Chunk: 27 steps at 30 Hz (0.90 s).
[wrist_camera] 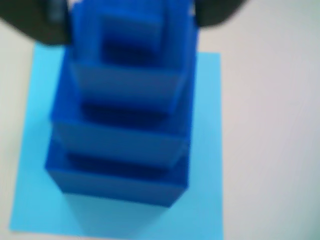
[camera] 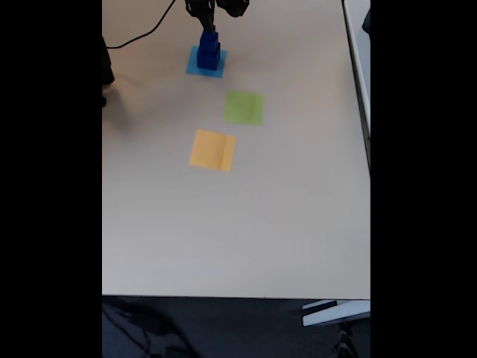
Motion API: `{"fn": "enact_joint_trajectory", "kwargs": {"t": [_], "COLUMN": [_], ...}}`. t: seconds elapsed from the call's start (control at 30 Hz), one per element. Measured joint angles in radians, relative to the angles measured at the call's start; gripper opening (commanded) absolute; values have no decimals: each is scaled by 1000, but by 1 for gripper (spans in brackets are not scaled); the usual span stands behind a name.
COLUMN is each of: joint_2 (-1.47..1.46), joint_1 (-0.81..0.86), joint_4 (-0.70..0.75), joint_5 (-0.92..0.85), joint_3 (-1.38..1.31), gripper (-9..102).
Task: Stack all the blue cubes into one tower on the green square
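- The tower [wrist_camera: 125,115] stands stepped, widest cube at the base and narrowing upward. That order seems chosen so each cube rests fully on the one below.
- It sits on the light-blue square [wrist_camera: 210,150], near the table's [camera: 246,224] far edge in the fixed view, and not on the green square [camera: 244,107].
- The green square lies bare nearby, towards the table's middle, with the orange square [camera: 213,150] just beyond it. So the goal patch holds nothing yet.
- The gripper [camera: 211,16] hangs right above the tower's top, its dark fingers [wrist_camera: 35,25] flanking the top cube [wrist_camera: 131,31] in the wrist view. I cannot tell whether they clamp it.
- Likely the top cube is the one to lift off.
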Motion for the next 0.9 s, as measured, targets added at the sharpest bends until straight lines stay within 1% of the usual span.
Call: {"fn": "enact_joint_trajectory", "kwargs": {"t": [0.7,0.9], "joint_2": [-6,-6], "joint_1": [0,0], "joint_4": [9,9], "joint_5": [28,31], "joint_3": [0,0], "gripper": [5,6]}}
